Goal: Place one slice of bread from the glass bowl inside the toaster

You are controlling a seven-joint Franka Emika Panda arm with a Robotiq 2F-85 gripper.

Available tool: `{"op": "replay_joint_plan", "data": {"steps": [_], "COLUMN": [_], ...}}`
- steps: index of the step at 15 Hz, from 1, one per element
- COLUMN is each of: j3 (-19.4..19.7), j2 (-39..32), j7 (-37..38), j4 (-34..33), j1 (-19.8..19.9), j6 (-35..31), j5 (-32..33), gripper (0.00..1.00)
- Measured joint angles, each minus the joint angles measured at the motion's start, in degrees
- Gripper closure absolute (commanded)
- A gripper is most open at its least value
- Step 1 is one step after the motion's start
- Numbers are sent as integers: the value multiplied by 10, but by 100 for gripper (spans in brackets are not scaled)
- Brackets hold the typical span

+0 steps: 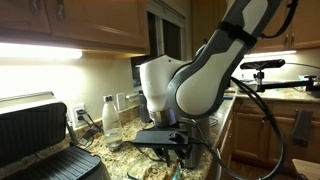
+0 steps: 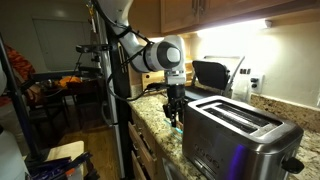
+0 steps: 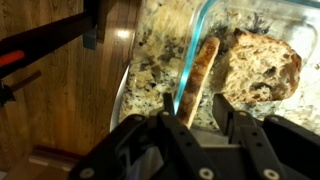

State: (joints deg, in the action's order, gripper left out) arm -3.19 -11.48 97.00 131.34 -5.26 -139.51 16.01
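A kitchen scene with a white and black robot arm reaching down over a speckled granite tabletop. In the wrist view the gripper hangs just above the glass bowl, whose thin blue-green rim runs diagonally up from the fingers. The fingers stand apart, one on each side of the near end of the slice of bread. This thin golden-brown slice stands on its edge just inside the rim. Whether the pads touch it cannot be told. A second slice, pale and full of holes with a darker crust, leans further inside the bowl, beside the first. In an exterior view the gripper points straight down near the tabletop's edge, and the shiny steel toaster stands close to the camera, apart from the gripper, its two top slots in view. A black contact grill sits further back against the lit wall. In an exterior view the gripper is low over the tabletop, with a clear bottle with a black cap standing near it.
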Motion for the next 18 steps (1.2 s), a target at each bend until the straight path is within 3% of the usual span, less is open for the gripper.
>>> {"op": "replay_joint_plan", "data": {"steps": [2,4,6,18], "j3": [0,0,0,5], "j2": [-1,-4,-11,-31], "j7": [-1,-3,-7,-28], "j4": [-4,-13,-29,-119], "j1": [0,0,-1,-16], "j6": [0,2,8,81], "j5": [0,0,1,3], "gripper": [97,100,96,96]}}
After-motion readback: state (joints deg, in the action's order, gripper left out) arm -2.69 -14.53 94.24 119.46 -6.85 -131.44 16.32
